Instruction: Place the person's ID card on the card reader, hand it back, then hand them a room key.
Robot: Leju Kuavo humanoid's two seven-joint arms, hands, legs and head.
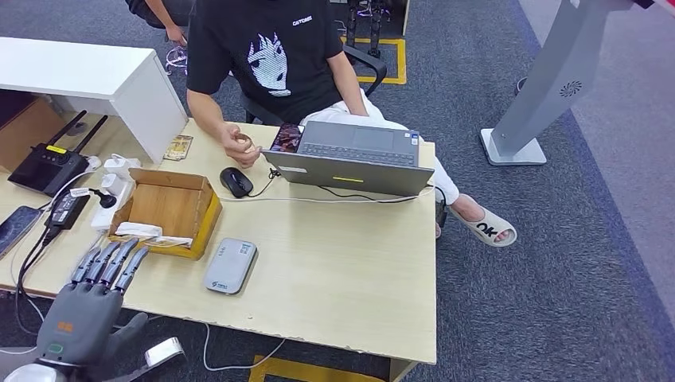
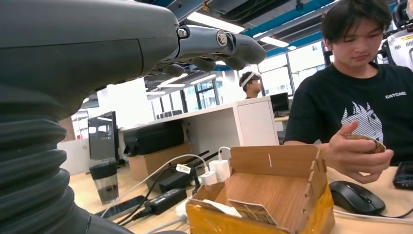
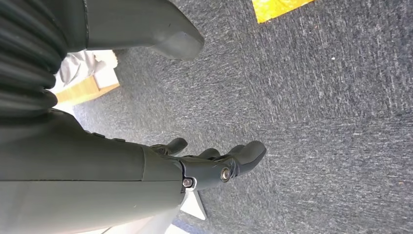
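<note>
- Table (image 1: 334, 263): wide bare stretch between card reader and right edge, the best lane for reaching toward the person; near edge lies right under the left hand, so worth lifting before moving forward
- Laptop (image 1: 354, 159) with trailing cable: blocks the far right side; better to approach left of it
- Cardboard box (image 1: 167, 208): just ahead of the left hand, walls raised; best passed on its right side
- Left hand (image 1: 87, 306): fingers (image 1: 111, 263) straight, spread, empty, at the table's near left edge
- Right hand (image 3: 214, 163): hanging over carpet, fingers loosely curled, holding nothing
- Card reader (image 1: 230, 266): flat, nothing on it, beside the box
- ID card (image 2: 365, 141): seemingly in the person's hand near the mouse (image 1: 236, 181), too small to confirm; should be awaited with a steady open palm
</note>
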